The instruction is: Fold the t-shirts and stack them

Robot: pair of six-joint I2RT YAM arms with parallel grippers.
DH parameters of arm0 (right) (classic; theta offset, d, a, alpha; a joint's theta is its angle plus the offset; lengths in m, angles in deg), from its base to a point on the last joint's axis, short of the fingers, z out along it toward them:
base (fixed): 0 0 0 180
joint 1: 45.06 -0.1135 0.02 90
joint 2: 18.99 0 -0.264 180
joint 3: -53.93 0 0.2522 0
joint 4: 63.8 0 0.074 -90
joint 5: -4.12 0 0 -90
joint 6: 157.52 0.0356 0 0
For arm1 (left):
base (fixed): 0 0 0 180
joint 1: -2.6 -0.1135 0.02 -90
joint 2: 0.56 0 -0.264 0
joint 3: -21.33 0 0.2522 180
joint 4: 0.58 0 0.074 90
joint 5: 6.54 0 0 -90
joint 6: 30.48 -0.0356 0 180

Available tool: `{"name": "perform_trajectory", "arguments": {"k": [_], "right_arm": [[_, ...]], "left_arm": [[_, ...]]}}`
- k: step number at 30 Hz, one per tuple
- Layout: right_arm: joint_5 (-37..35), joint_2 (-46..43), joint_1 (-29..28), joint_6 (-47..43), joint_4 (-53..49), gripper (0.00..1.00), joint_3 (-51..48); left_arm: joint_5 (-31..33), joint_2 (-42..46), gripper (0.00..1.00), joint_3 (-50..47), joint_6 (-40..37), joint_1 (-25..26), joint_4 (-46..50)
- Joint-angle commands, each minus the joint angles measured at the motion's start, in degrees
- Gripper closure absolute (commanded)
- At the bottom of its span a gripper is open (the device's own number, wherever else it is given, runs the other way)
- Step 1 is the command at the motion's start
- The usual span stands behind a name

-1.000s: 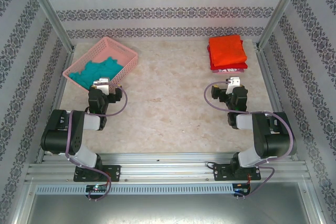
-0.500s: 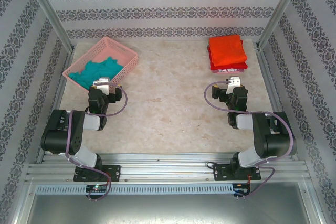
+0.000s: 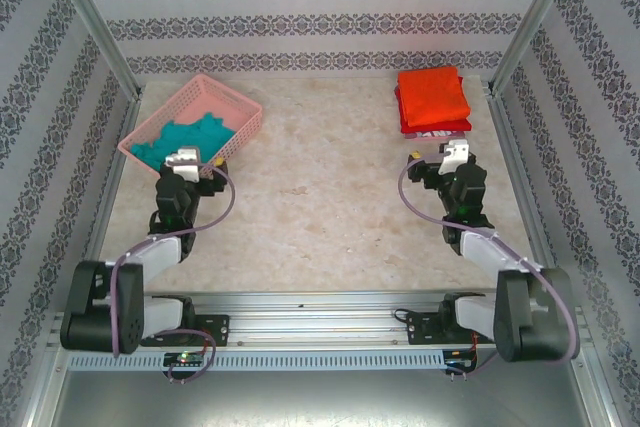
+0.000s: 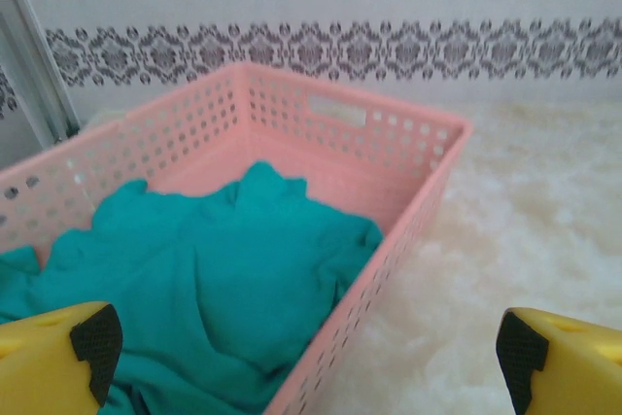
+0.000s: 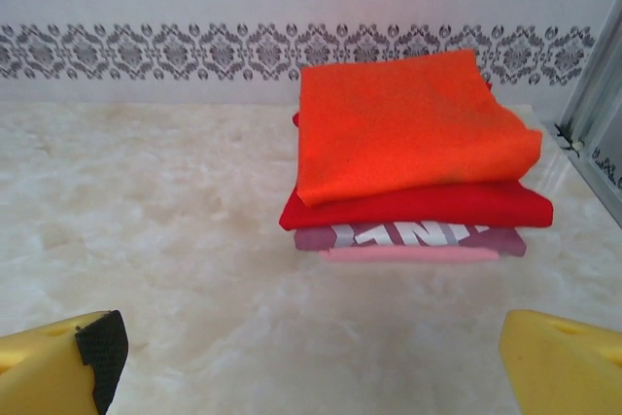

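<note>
Marbled tabletop (image 3: 320, 217): teal t-shirt (image 3: 180, 137) in pink basket (image 3: 220, 97), ten o'clock — folded stack (image 3: 432, 97), one o'clock. Fingers wide, empty — left gripper (image 4: 303, 347), right gripper (image 5: 306, 357).

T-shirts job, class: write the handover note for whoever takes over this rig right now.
Left gripper: open, empty, facing the pink basket.
Right gripper: open, empty, facing the stack.
Done: orange-red t-shirt on red t-shirt on white-pink printed t-shirt, folded and stacked at the far right of the table.
To do: teal t-shirt lies crumpled in the basket; take out, fold, add to stack.
</note>
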Motion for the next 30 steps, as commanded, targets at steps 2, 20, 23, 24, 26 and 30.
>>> {"name": "perform_trajectory", "arguments": {"k": [2,20,23,24,26,30], "right_arm": [[3.3,-4.1,-2.8,1.3,-7.8,0.02,3.6],[-5.0,-4.9,-29.2,-5.5,-16.8,0.02,12.7],[-5.1,-4.3,-29.2,-5.0,-16.8,0.02,12.2],[-5.1,-4.1,-29.2,-5.0,-16.9,0.02,12.0],[-5.3,-3.7,-29.2,-5.1,-17.3,0.02,11.8],[-5.6,-2.7,-29.0,-5.1,-17.9,0.02,11.5]], "left_arm": [[6.5,1.2,0.00,11.0,7.1,0.0,18.8],[12.9,-45.4,0.00,65.2,27.1,-1.8,70.0],[12.7,-49.9,0.00,69.0,29.4,-2.4,73.6],[12.8,-51.4,0.00,70.5,30.1,-2.6,75.0],[13.1,-53.7,0.00,72.9,31.1,-2.9,77.3],[12.9,-57.3,0.19,76.8,33.9,-3.6,81.3]]}}
